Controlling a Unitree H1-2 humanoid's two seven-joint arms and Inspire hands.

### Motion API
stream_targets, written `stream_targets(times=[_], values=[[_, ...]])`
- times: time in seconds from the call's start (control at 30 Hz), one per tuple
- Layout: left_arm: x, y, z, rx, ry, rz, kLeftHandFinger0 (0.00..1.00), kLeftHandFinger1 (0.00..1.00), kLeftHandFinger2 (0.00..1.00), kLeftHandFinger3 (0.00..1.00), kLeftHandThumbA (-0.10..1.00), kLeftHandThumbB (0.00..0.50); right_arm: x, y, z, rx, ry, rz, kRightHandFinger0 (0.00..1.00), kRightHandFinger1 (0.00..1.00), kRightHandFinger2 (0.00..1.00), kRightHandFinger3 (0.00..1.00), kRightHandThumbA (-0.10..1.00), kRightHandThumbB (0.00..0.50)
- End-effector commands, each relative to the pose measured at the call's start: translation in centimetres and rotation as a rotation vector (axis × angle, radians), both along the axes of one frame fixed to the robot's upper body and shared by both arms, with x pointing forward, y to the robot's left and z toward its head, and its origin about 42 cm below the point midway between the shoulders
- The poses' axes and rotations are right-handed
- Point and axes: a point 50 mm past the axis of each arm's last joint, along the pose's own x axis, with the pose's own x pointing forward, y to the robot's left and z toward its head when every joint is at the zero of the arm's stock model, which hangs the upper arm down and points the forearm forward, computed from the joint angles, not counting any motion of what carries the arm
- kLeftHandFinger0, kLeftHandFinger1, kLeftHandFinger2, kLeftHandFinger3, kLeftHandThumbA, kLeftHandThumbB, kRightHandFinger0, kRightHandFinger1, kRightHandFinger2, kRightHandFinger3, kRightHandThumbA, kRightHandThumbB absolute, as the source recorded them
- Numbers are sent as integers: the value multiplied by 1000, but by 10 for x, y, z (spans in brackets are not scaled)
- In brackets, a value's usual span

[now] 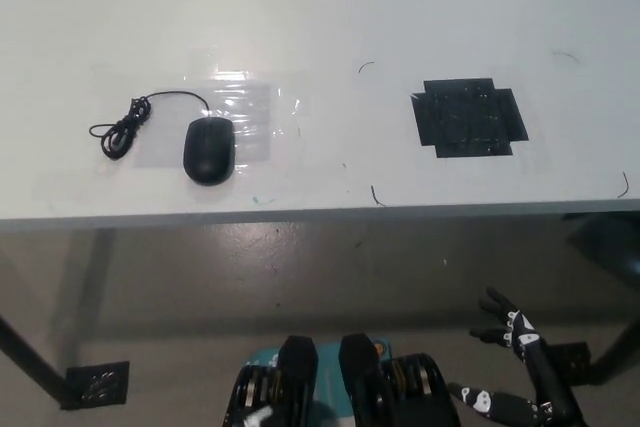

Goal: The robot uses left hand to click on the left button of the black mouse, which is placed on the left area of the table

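Nearest, the black right hand (pixel 515 332) hangs below the counter (pixel 320 7) edge, fingers spread, empty. The black mouse (pixel 208 149) lies on the counter's left, cable (pixel 122 127) coiled beside. The left hand is unseen; a blind reach might shove the mouse

Black mouse (pixel 208 150) is lying flat on the white tabletop (pixel 320 7), left area, near the front edge. Oval, matte, w/ button end pointing away from the robot. It's sitting on a clear glossy film patch (pixel 215 117). Thin black cord (pixel 150 107) is running from its far end, curving left & ending in a small loose coil beside the mouse. Nothing is touching it.
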Motion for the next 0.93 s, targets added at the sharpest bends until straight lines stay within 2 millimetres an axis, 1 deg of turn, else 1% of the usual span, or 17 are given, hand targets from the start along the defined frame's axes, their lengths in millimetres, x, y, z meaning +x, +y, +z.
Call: stream_targets(times=[0.0, 0.07, 0.1, 0.13, 0.17, 0.2, 0.23, 0.27, 0.33, 0.4, 0.5, 0.53, 0.6, 0.67, 0.7, 0.83, 0.9], values=[[48, 25, -3, 121, -335, 431, 0, 0, 170, 1000, 1000, 308, 5, 8, 14, 29, -90, 41, 738, 707, 916, 1000, 969, 84], [60, 27, -6, 113, -344, 469, 0, 0, 171, 1000, 1000, 289, 8, 6, 16, 25, -100, 38, 737, 710, 915, 1000, 962, 80], [63, 29, -6, 117, -335, 491, 186, 1, 166, 1000, 1000, 304, 8, 6, 16, 16, -100, 38, 734, 711, 915, 1000, 970, 86], [64, 30, -6, 119, -332, 499, 186, 0, 135, 1000, 1000, 300, 8, 6, 16, 13, -99, 39, 733, 711, 916, 1000, 975, 86], [68, 30, -4, 113, -339, 505, 410, 0, 121, 1000, 1000, 311, 8, 6, 17, 14, -99, 38, 733, 711, 916, 1000, 977, 86], [74, 31, 0, 87, -336, 520, 126, 0, 116, 1000, 1000, 314, 8, 7, 17, 14, -96, 39, 740, 709, 916, 1000, 989, 96], [79, 31, 1, 68, -337, 532, 30, 0, 102, 1000, 1000, 314, 8, 7, 16, 14, -96, 41, 743, 709, 916, 1000, 990, 95], [82, 31, 1, 60, -339, 539, 6, 0, 98, 1000, 1000, 315, 8, 7, 16, 14, -96, 41, 743, 708, 916, 1000, 990, 94], [90, 36, 4, 17, -328, 545, 0, 0, 57, 1000, 1000, 285, 10, 10, 16, 18, -110, 44, 736, 707, 908, 1000, 968, 82], [95, 37, 3, -4, -310, 559, 0, 0, 7, 1000, 1000, 281, 12, 8, 18, 14, -116, 39, 732, 704, 909, 1000, 967, 84], [96, 39, 1, -30, -279, 570, 0, 0, 0, 1000, 1000, 263, 13, 8, 21, 15, -116, 38, 731, 702, 908, 1000, 995, 102], [97, 41, 2, -38, -266, 571, 2, 0, 0, 1000, 1000, 255, 15, 9, 22, 16, -117, 42, 727, 701, 901, 1000, 1000, 97], [98, 41, 2, -81, -249, 576, 0, 0, 0, 1000, 1000, 214, 17, 10, 22, 12, -121, 50, 727, 697, 898, 1000, 989, 74], [98, 41, 2, -122, -223, 576, 0, 0, 0, 1000, 1000, 212, 17, 11, 22, 16, -123, 51, 732, 694, 896, 1000, 974, 70], [98, 40, 2, -138, -208, 577, 4, 0, 0, 1000, 1000, 196, 17, 11, 22, 16, -123, 51, 733, 693, 896, 1000, 972, 70], [102, 43, 1, -347, -39, 525, 0, 0, 0, 1000, 1000, 210, 18, 10, 24, 14, -122, 48, 745, 693, 907, 1000, 979, 80], [105, 45, 3, -383, -8, 483, 0, 0, 0, 1000, 1000, 216, 20, 9, 23, 18, -124, 46, 745, 693, 906, 1000, 982, 83]])
